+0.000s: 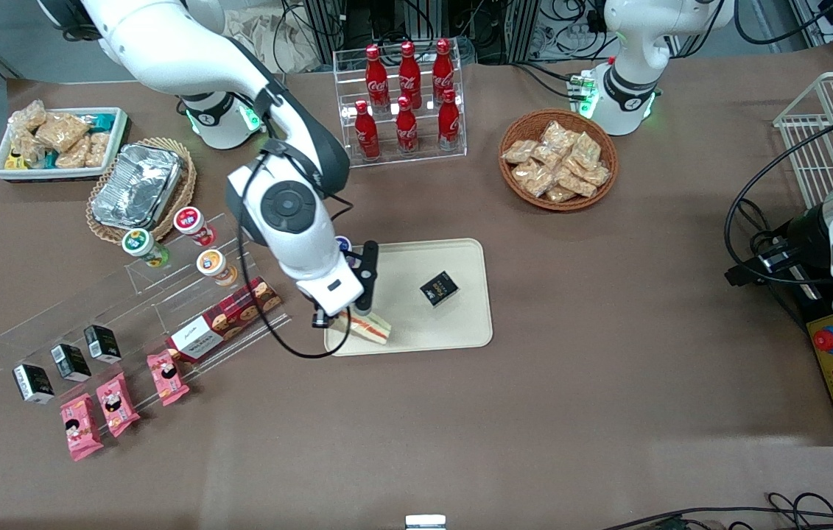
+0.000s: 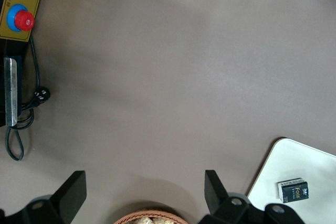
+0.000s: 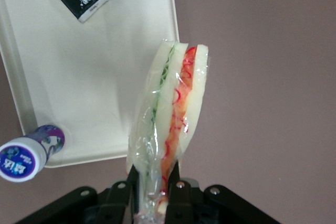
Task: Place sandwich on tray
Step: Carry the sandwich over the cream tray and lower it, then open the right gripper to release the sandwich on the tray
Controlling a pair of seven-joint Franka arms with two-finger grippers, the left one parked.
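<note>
1. Right wrist view shows the gripper (image 3: pixel 157 192) with its jaws pinching the narrow, crimped end of the sandwich (image 3: pixel 170 119), which sticks out over the tray's rim and the brown tabletop (image 3: pixel 262 77).
2. From the front, the sandwich (image 1: pixel 366 326) appears at the corner of the tray (image 1: pixel 460 324) that is nearest the camera and toward the working arm's end; it does not rest on the tray yet but hangs well above it.
3. It looks light and soft: thin bread slices in slack clear film. A hard squeeze would likely crush it, and the film may slip, so a hold at the thin wrapped end, as now, seems sensible.
4. Held only at one end, the wedge may droop or swing, so a low, gentle release well inside the rim seems the safer bet.
5. A small black packet (image 1: pixel 439 288) lies on the tray, farther from the camera and well apart from the sandwich.
6. A small purple-and-white cup (image 3: pixel 29 153) stands on the tray, in its corner near the gripper; it looks like the closest thing to bump.
</note>
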